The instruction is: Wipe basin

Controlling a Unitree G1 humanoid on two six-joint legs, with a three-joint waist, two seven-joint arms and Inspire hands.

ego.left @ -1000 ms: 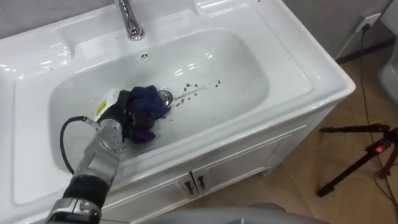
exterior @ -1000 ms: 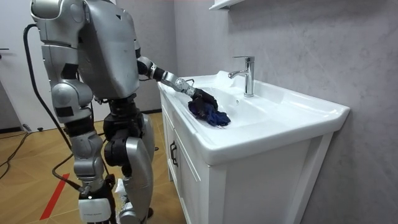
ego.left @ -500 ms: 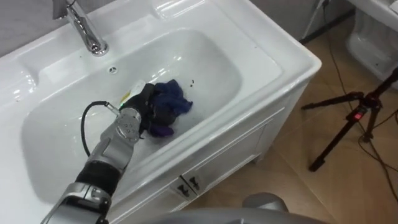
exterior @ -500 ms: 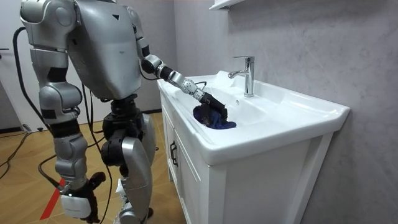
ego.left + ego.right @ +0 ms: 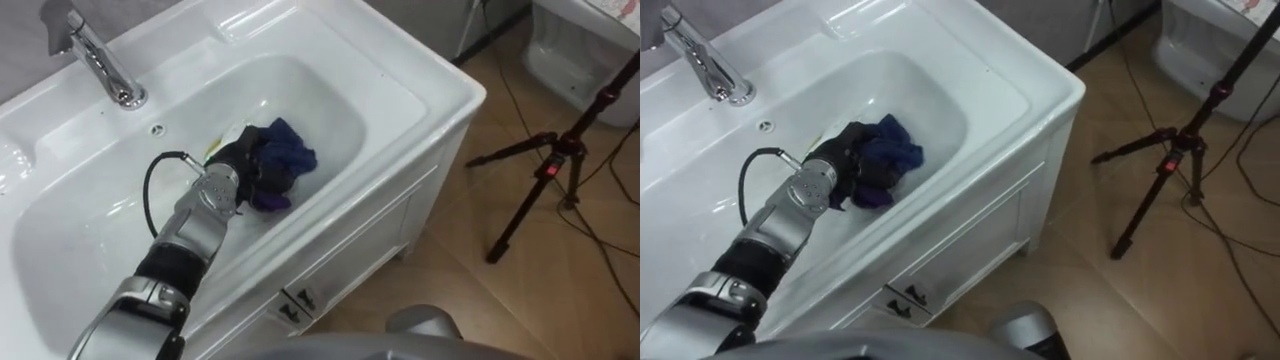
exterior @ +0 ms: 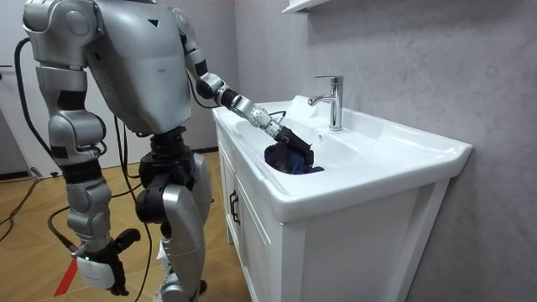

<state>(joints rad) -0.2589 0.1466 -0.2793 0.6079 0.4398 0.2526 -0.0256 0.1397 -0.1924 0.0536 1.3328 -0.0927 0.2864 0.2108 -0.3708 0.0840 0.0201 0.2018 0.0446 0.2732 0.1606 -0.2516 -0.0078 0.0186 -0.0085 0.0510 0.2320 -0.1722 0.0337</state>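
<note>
The blue cloth is held bunched in the curled fingers of the left hand and pressed on the floor of the basin, toward its right end. Compared with a second ago, it has been carried rightward, farther from the tap. In the room view the right hand is hung low by the robot's side, and it is open.

Silver arm ends in black robot hand.
</note>
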